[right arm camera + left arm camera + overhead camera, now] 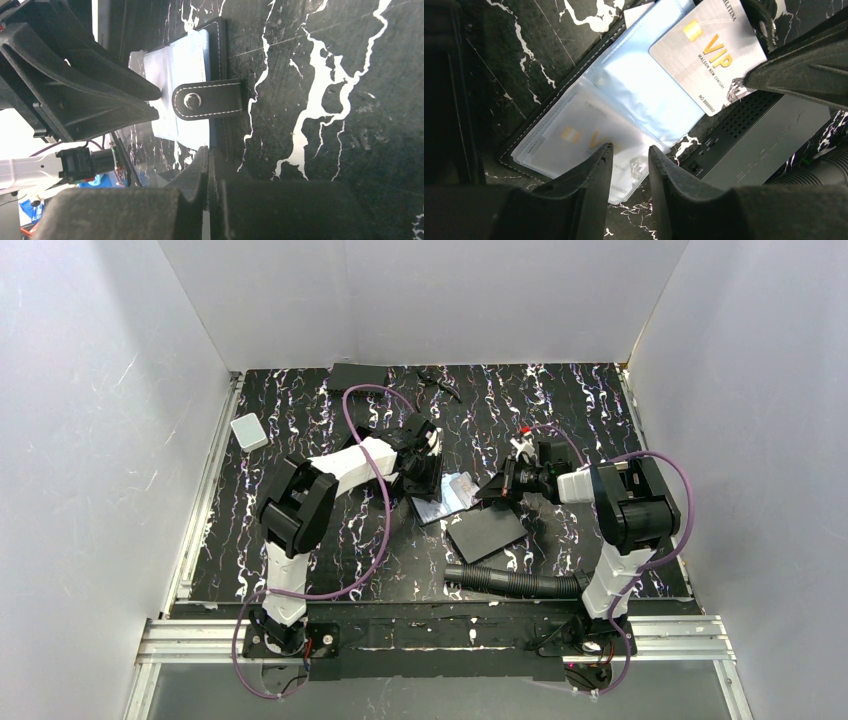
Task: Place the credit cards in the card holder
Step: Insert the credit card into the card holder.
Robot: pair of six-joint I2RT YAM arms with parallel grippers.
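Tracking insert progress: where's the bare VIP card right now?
Left wrist view, upper right: the VIP card is held by the right gripper over the open card holder, its lower edge next to the grey box.

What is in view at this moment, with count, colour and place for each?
card holder: one, black with clear sleeves, open at the table's centre
credit cards: two, pale with gold VIP print; one held in the right gripper over the holder's edge, one inside a sleeve
flat box: one, dark grey, beside the holder
small box: one, light grey, far left
flat item: one, black, far edge
hose: one, black, ribbed, near edge
table: one, black with white marbling
left gripper: one, black, open over the sleeved card
right gripper: one, black, shut beside the holder's strap
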